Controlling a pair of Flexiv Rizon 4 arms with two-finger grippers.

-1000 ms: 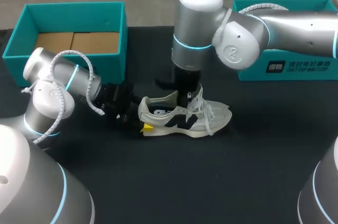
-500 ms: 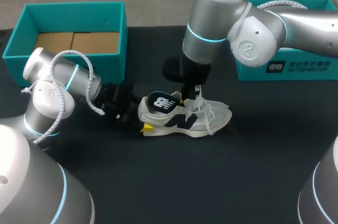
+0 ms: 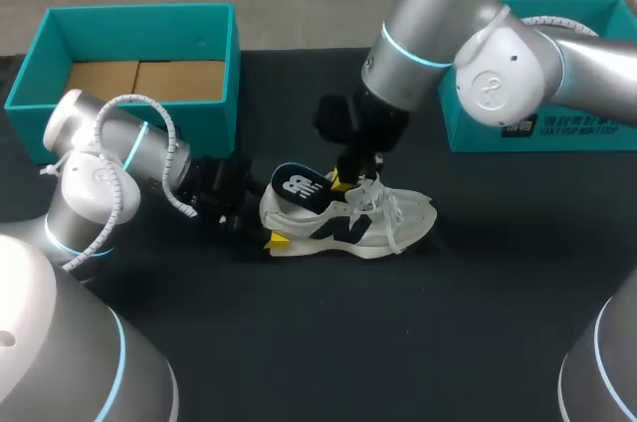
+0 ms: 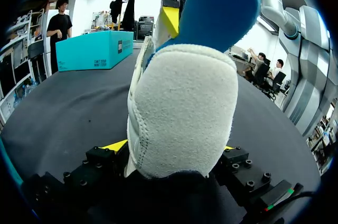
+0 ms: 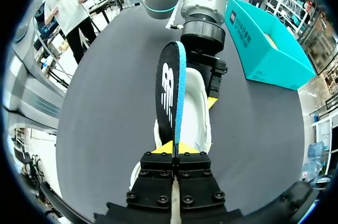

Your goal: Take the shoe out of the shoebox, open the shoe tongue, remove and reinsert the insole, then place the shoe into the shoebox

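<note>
White shoe [image 3: 370,230] stands upright, dark-blue insole [image 3: 300,186] tilted partly out.

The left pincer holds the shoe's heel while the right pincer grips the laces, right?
Only the last part is wrong: the right pincer grips the insole, as the right wrist view shows. The left pincer does hold the shoe by its heel.

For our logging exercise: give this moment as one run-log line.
left gripper: shut on heel of shoe | right gripper: shut on insole above shoe | shoe: on table

Logo on insole [image 3: 302,186], print on teal box [image 3: 569,135]
</note>
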